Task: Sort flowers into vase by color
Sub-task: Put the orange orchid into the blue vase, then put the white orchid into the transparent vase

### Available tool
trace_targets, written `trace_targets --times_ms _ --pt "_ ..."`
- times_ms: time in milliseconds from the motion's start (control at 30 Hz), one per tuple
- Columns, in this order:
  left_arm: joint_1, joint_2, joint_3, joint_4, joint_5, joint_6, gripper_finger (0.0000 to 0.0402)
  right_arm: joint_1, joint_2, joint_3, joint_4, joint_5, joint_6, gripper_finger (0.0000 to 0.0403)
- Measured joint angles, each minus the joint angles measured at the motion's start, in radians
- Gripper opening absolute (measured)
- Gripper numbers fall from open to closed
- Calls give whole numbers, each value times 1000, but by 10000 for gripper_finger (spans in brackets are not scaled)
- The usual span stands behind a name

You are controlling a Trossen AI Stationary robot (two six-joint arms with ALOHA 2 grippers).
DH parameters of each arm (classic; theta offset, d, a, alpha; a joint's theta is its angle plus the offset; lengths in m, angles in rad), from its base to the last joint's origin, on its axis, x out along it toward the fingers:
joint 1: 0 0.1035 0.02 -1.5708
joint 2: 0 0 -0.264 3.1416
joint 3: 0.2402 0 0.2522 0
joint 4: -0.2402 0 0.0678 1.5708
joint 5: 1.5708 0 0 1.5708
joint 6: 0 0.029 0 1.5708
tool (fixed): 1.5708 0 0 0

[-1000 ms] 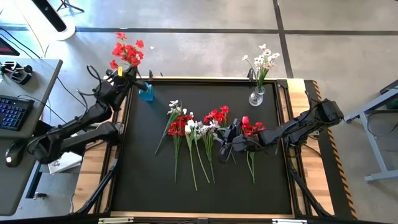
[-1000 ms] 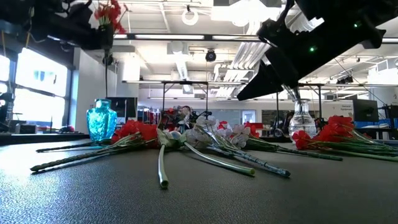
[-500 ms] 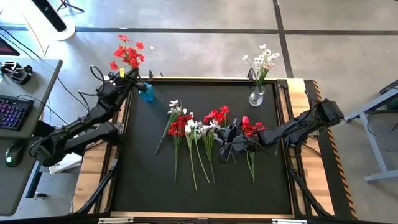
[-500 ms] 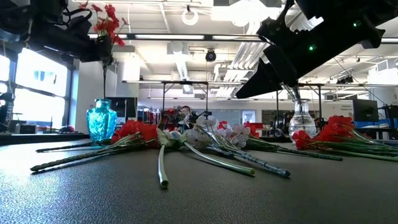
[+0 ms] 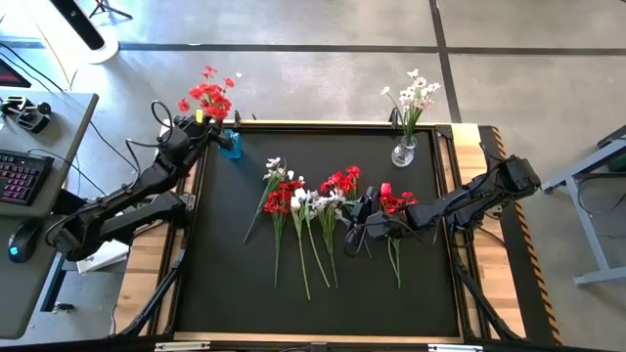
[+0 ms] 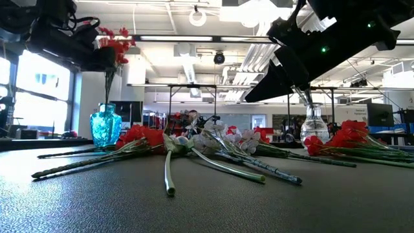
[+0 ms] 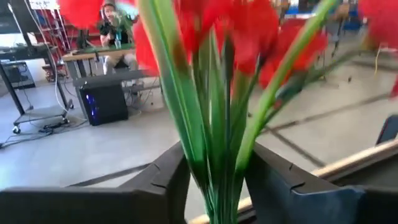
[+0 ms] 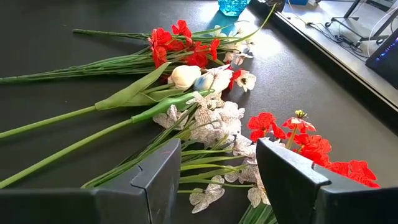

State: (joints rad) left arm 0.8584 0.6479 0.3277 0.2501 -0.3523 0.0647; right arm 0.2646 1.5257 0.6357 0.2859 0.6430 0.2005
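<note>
Standing over the blue vase, the left gripper has parted fingers around red flower stems, while the right gripper hovers open above scattered flowers.

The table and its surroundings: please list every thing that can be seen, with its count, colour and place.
Blue vase: one, blue glass, far left corner of the mat.
Red flower bunch: one, red blooms on green stems, stems down in the blue vase, between the left gripper's fingers.
Clear vase: one, clear glass, far right of the mat.
White flowers: one bunch, white, standing in the clear vase.
Loose flowers: a mixed pile, red and white, lying mid-mat; exact count unclear.
Black mat: one, covers the table top.
Keyboard: one, on the desk at the left.
Left gripper: at the blue vase, fingers apart around the stems.
Right gripper: open, low over the loose flowers.
</note>
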Motion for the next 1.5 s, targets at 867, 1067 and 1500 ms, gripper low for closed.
trace_targets --times_ms 867,1067,1500 --pt "-2 107 565 -1172 -78 -308 232 -1 0 0 4 -12 0 204" --pt "-47 131 647 -1284 -12 -375 232 -1 -3 0 -24 -36 2 204" --pt "-676 154 648 -1245 -98 -621 220 -3 -41 230 -594 -222 275 204"
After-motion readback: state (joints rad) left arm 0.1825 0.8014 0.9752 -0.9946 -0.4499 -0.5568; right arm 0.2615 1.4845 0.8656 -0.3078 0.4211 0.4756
